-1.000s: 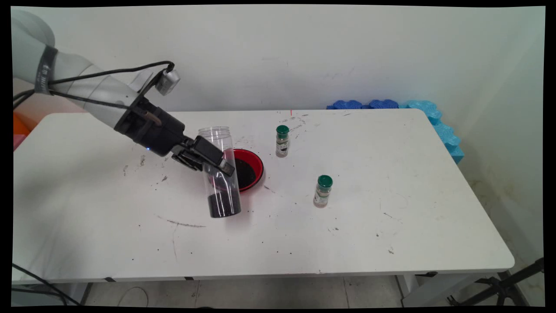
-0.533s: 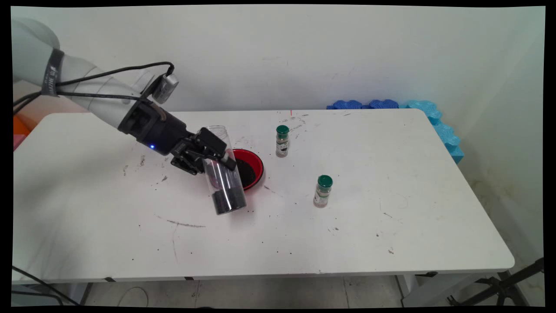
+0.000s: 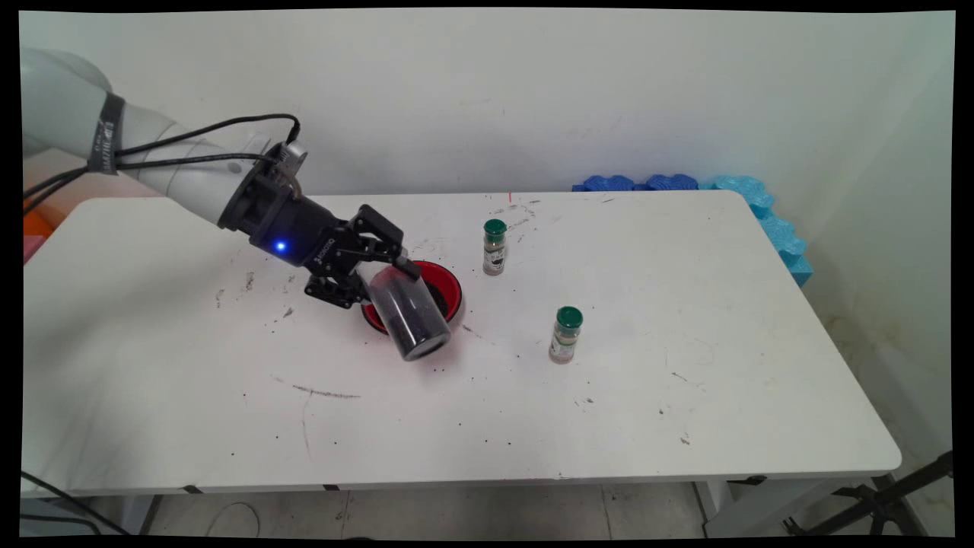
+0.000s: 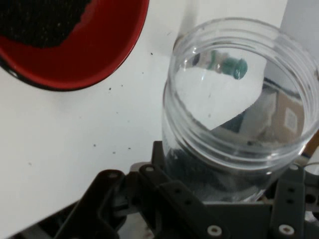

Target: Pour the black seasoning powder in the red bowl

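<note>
Main view: gripper [image 3: 380, 262] is clenching 1 clear jar [image 3: 407, 312] of dark grains, long axis tilting down-right, above the near rim of the red bowl [image 3: 450, 283].

Hand view: jar's open mouth [image 4: 239, 89] is held up beside the bowl [image 4: 99, 55].

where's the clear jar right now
In the main view the clear jar is left of centre, tilted in the gripper, in front of the red bowl.
</note>
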`<state>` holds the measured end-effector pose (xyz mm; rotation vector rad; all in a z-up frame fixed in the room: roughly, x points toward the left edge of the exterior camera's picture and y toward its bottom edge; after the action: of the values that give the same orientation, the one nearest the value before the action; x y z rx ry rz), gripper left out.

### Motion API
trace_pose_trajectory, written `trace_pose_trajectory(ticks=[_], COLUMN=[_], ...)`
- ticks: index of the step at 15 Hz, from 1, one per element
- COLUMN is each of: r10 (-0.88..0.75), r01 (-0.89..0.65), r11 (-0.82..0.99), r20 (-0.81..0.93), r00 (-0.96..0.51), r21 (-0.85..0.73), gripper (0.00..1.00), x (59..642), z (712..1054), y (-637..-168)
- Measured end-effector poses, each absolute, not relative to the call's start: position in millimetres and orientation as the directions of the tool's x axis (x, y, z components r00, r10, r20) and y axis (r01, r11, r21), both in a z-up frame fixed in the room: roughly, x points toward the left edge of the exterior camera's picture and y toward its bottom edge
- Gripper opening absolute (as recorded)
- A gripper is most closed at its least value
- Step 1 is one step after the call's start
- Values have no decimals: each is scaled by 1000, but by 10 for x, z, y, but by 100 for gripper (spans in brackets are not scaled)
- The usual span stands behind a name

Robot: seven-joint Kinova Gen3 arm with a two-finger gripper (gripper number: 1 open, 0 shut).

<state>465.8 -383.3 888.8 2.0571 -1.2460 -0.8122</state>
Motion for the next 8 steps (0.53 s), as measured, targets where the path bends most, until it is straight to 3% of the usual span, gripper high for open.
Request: trace_pose_trajectory(ticks=[8], r10=[-753], r01=[-375], r11=[-629], r20=[-414], r00=[512], r21=[681], gripper=[0], x=[4703], z=[8741], y=[-3876])
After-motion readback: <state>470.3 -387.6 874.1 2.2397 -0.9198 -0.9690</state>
